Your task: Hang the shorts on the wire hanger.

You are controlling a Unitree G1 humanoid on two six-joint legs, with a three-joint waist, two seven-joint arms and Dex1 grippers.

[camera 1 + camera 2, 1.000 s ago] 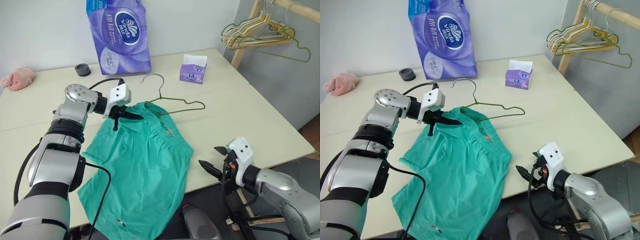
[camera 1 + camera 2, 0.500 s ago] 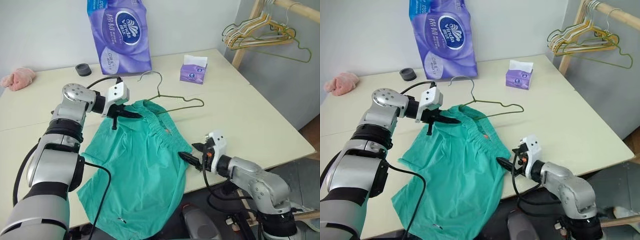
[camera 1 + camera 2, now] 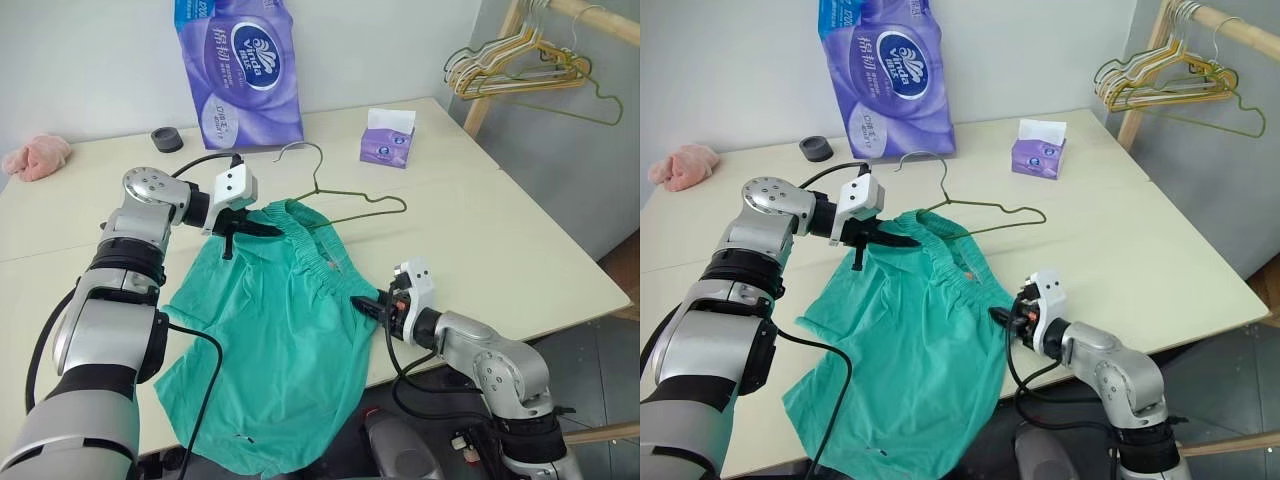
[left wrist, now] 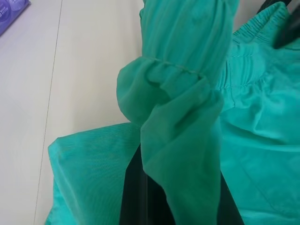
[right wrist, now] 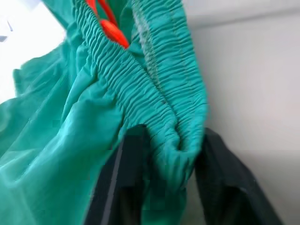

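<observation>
Shorts [image 3: 290, 320] waistband between left gripper [image 3: 268, 230], clamped on it, and right gripper [image 3: 365, 303], still closing on it; wire hanger [image 3: 340, 195] lies just beyond on the surface [image 3: 500, 230], nearer the left.

Cream table [image 3: 500, 230] bears shorts [image 3: 280, 340]; wire hanger [image 3: 345, 205]; tissue box [image 3: 387, 140].

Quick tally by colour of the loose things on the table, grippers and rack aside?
Purple: 2, toilet roll pack, tissue box
Green: 2, shorts, wire hanger
Pink: 1, cloth lump
Black: 1, small round thing
Total: 6
</observation>
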